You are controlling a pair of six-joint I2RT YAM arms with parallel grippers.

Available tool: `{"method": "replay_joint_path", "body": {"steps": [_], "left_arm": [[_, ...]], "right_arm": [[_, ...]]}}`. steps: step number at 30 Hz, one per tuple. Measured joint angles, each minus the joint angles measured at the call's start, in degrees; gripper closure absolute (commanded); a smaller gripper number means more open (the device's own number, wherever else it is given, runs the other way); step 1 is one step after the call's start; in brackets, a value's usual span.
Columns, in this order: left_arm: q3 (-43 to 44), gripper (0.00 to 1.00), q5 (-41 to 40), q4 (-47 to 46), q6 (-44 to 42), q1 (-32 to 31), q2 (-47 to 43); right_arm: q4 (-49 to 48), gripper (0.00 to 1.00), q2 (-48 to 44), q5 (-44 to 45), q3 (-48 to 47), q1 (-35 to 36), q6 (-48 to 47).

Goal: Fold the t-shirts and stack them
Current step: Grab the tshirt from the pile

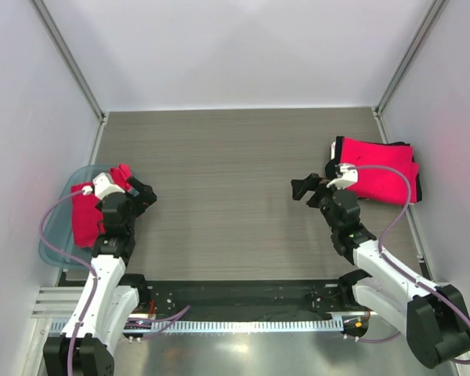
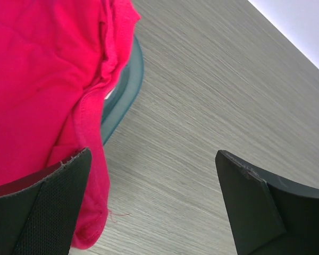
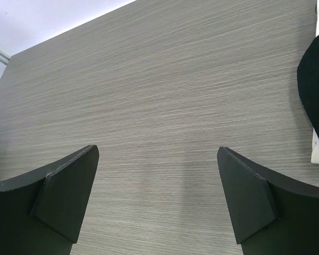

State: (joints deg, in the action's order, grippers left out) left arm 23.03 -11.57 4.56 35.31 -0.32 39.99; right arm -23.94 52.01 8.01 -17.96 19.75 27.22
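A crumpled red t-shirt (image 1: 84, 215) lies in a translucent teal tray (image 1: 53, 235) at the left edge of the table. In the left wrist view the shirt (image 2: 37, 90) spills over the tray rim (image 2: 128, 87) onto the table. My left gripper (image 1: 145, 194) is open and empty at the shirt's right edge; its left finger (image 2: 48, 207) sits over the hem. A folded stack with a red t-shirt (image 1: 380, 176) on top and dark cloth beneath lies at the right. My right gripper (image 1: 304, 188) is open and empty, left of the stack, above bare table (image 3: 157, 191).
The grey wood-grain table (image 1: 227, 172) is walled by white panels at the back and both sides. A dark cloth edge (image 3: 316, 95) shows at the right border of the right wrist view. A black rail with cables (image 1: 243, 301) runs along the near edge between the arm bases.
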Motion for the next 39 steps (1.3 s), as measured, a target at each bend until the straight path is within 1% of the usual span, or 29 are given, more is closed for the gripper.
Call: {"method": "replay_joint_path", "body": {"steps": [5,6,9,11,16,17,18,22,26,28,33,34,35,36,37,38,39], "left_arm": [[-0.5,0.02,-3.0,2.0,6.1,0.0,0.0],[-0.2,0.07,-3.1,3.2,7.0,0.0,0.0],[3.5,0.16,-4.0,8.8,9.5,0.0,0.1],[7.3,0.16,-5.3,12.9,10.7,0.0,0.1],[17.2,0.19,-15.4,23.3,15.0,0.0,0.2],[18.3,0.21,-17.3,25.0,15.4,0.0,0.9],[19.6,0.24,-19.3,27.2,15.8,0.0,1.6],[23.9,0.25,-23.9,34.3,17.0,0.0,8.4],[24.8,0.25,-23.8,37.4,17.0,1.2,16.7],[24.8,0.29,-23.4,38.0,17.0,1.6,19.3],[24.8,0.47,-22.4,38.6,17.3,3.1,24.2],[24.8,0.51,-22.3,38.7,17.5,3.5,25.0],[24.8,0.58,-22.1,38.6,18.0,4.0,25.8],[24.8,0.63,-21.7,38.5,18.4,4.3,26.4],[24.8,0.71,-21.3,38.5,18.6,4.6,27.0],[24.8,0.95,-20.9,38.4,18.7,4.8,27.6],[24.8,1.00,-20.5,38.3,18.9,5.1,28.0]], "right_arm": [[-0.4,0.00,-1.8,1.6,1.4,0.0,0.2],[-0.4,0.00,-2.4,2.1,1.7,0.0,0.2],[-0.2,0.00,-2.6,3.1,1.8,0.0,0.2],[-0.2,0.00,-2.1,3.5,1.8,0.0,0.2],[0.3,0.00,-0.6,3.8,1.8,0.0,0.3],[0.5,0.00,-0.5,3.9,1.8,0.0,0.3],[0.6,0.00,-0.5,3.9,1.8,0.0,0.3],[1.2,0.00,-0.5,4.3,1.7,0.0,0.3],[1.6,0.00,-0.5,4.8,1.7,0.0,0.3],[1.9,0.00,-0.2,4.8,1.5,0.0,0.3],[2.7,0.00,-0.1,5.0,1.3,0.0,0.3],[2.7,0.00,-0.1,5.1,1.3,0.0,0.3],[2.8,0.00,-0.1,5.2,1.3,0.0,0.3],[2.8,0.00,-0.1,5.2,1.3,0.0,0.3],[2.8,0.00,-0.1,5.2,1.3,0.0,0.3],[2.8,0.00,-0.1,5.2,1.3,0.0,0.3],[2.8,0.00,-0.1,5.2,1.3,0.0,0.3]]}}
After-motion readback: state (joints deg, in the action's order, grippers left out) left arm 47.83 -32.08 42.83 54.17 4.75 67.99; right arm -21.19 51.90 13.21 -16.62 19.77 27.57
